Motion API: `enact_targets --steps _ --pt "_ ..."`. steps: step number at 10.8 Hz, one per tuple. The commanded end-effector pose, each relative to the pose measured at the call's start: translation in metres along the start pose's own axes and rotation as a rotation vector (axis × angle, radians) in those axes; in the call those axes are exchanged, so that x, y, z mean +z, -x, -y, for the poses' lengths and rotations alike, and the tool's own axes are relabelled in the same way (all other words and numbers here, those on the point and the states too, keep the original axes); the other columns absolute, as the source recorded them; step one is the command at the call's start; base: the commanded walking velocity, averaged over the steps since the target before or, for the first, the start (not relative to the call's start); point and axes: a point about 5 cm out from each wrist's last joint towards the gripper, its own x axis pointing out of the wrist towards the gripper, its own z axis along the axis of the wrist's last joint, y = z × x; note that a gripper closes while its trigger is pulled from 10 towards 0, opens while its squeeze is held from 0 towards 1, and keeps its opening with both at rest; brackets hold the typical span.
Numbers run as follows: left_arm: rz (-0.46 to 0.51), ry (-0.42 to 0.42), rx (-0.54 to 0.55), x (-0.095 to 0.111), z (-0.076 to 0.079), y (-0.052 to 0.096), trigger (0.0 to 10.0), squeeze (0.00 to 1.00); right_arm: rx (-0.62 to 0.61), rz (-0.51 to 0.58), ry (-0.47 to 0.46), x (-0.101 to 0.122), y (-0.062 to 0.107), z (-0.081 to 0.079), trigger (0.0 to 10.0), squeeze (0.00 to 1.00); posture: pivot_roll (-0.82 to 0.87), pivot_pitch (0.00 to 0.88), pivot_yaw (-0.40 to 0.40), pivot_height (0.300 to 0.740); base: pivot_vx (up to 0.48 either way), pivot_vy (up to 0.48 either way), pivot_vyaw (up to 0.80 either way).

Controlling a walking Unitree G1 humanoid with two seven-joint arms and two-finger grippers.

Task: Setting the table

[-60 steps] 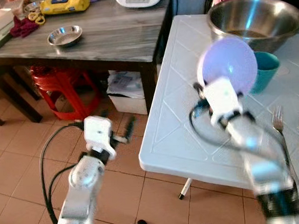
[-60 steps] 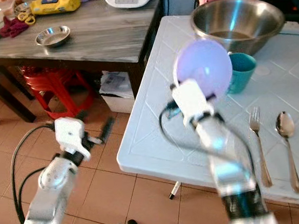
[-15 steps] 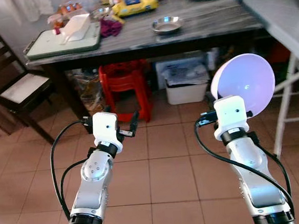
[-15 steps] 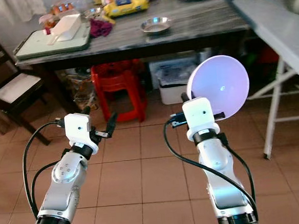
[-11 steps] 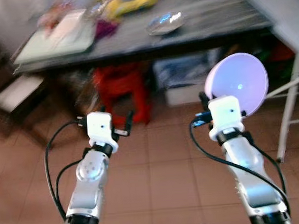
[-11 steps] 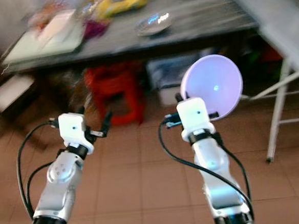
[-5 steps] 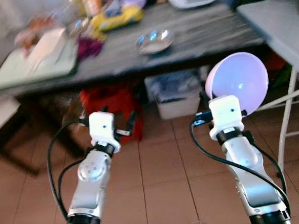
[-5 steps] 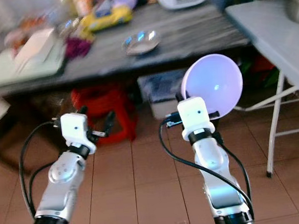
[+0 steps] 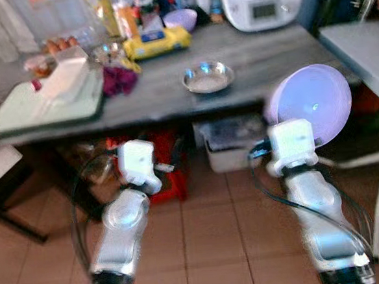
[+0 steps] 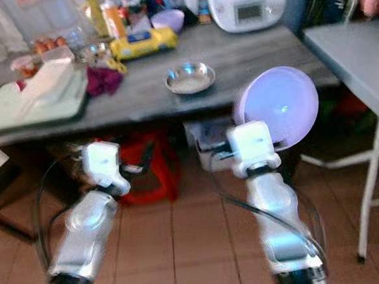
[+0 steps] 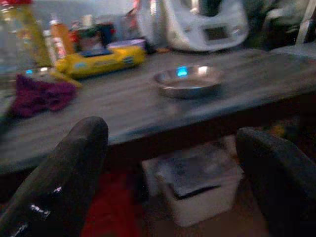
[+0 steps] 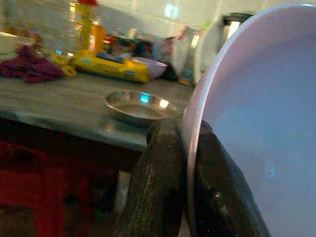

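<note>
My right gripper (image 12: 185, 148) is shut on the rim of a pale lilac bowl (image 9: 310, 104), held upright on edge in front of the dark wooden table (image 9: 262, 62). The bowl's inside (image 12: 252, 123) takes up much of the right wrist view. My left gripper (image 9: 168, 164) is held out at about the same height, open, with nothing between its fingers (image 11: 64, 168). A small steel dish (image 9: 207, 78) sits near the table's front edge, ahead of and between the two grippers. A second lilac bowl (image 9: 179, 18) stands at the back of the table.
On the table are a white kitchen machine (image 9: 261, 4), a yellow pack (image 9: 155, 42), a purple cloth (image 9: 119, 80), bottles and a green tray (image 9: 37, 104) with a white box. A red stool (image 10: 142, 165) and a white bin (image 11: 197, 185) sit underneath. A white folding table (image 9: 365, 45) stands at right.
The camera has moved closer to the wooden table and tipped up, so the tabletop now shows more fully. Both grippers have moved and risen a little; the lilac bowl stays in the right one.
</note>
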Motion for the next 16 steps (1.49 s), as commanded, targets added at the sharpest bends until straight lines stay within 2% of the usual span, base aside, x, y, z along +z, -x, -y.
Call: enact_targets --steps 1,5,9,11,14,16 --pt "0.040 0.005 -0.015 0.011 0.004 -0.005 10.0 0.00 -0.017 0.023 0.010 0.005 -0.001 0.005 10.0 0.00 -0.17 0.094 0.110 0.740 0.480 0.000 0.00" --pt "0.039 0.005 -0.024 0.012 0.005 -0.006 10.0 0.00 -0.024 0.026 0.008 0.005 0.000 0.005 10.0 0.00 -0.16 0.100 0.120 0.740 0.480 0.000 0.56" --pt "0.052 0.005 -0.030 0.016 0.006 -0.008 10.0 0.00 -0.028 0.038 0.013 0.007 -0.002 0.006 10.0 0.00 -0.16 0.099 0.115 0.740 0.383 0.000 0.00" --pt "0.067 0.029 -0.077 0.019 0.015 -0.008 10.0 0.00 -0.029 0.053 0.028 0.012 -0.005 0.007 10.0 0.00 -0.16 0.098 0.112 0.740 0.131 0.000 0.00" --pt "0.030 -0.009 -0.179 0.010 0.021 0.003 10.0 0.00 -0.029 0.044 0.030 0.011 -0.004 0.008 10.0 0.00 -0.16 0.100 0.107 0.740 0.000 0.000 0.00" --pt "0.012 -0.029 -0.269 0.003 0.020 0.019 10.0 0.00 -0.009 0.033 0.023 0.011 -0.007 0.010 10.0 0.00 -0.16 0.102 0.101 0.740 0.000 0.000 0.00"
